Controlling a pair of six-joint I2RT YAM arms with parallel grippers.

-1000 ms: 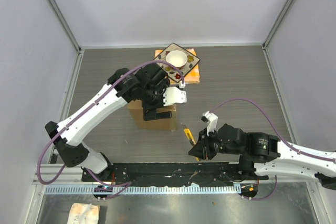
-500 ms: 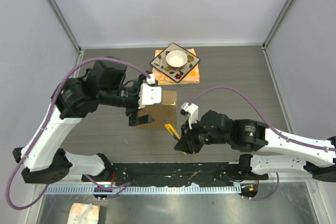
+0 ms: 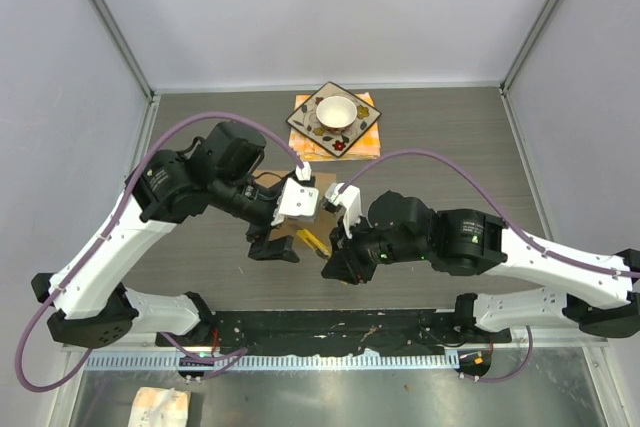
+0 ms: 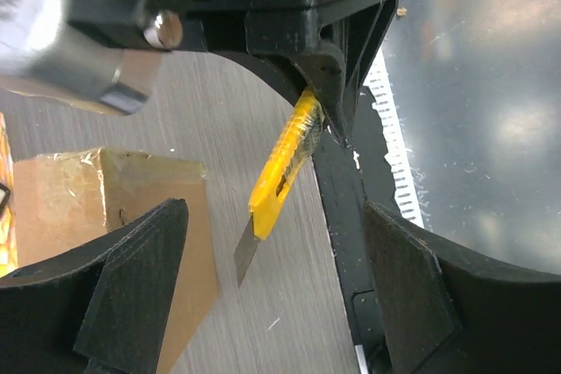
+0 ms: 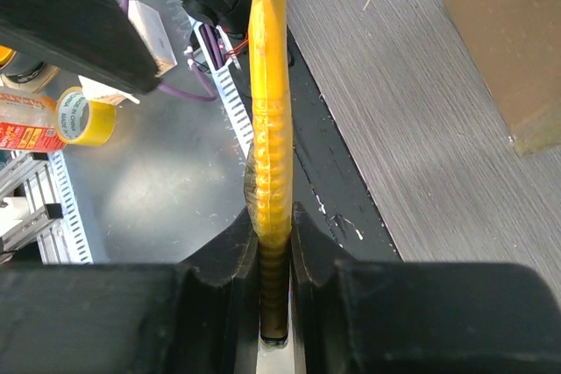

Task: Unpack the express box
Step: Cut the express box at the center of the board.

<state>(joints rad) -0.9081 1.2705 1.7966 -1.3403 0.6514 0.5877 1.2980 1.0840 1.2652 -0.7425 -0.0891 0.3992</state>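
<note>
Inventory, largest to smallest.

1 surface (image 3: pixel 450 147): dark wood-grain, walled by pale panels on 3 sides. No writing.

2 arms, white with black joints, each trailing 1 purple cable (image 3: pixel 230 125). Both reach in to the middle of the surface.

- Left claw (image 4: pixel 276 243): jaws wide, the knife between them. It hangs over the near edge of the box.
- Right claw (image 5: pixel 273 243): closed tight on the handle of the knife.

1 express box (image 4: pixel 96 199): plain brown cardboard, with glossy tape along its upper edge. It sits on the surface at centre, largely hidden under the left arm in the top view. In the left wrist view it lies just beside 1 of that claw's fingers (image 4: pixel 131 286). No print or label can be read on it.

1 orange mat (image 3: pixel 368 142): at the far edge of the surface, well apart from the box.

1 square plate (image 3: pixel 312 127): dark rim with a leaf-and-fruit pattern, set cornerwise on the mat.

1 white bowl (image 3: pixel 335 109): on the middle of the plate.

1 yellow utility knife (image 4: pixel 285 159): blade out and angled down toward the surface, near the box corner but apart from it. No brand can be read.

1 roll of yellow tape (image 5: pixel 88 118): below the near edge, off the surface.

1 red-labelled item (image 5: pixel 22 124): beside the roll. Its writing is too small to read.
</note>
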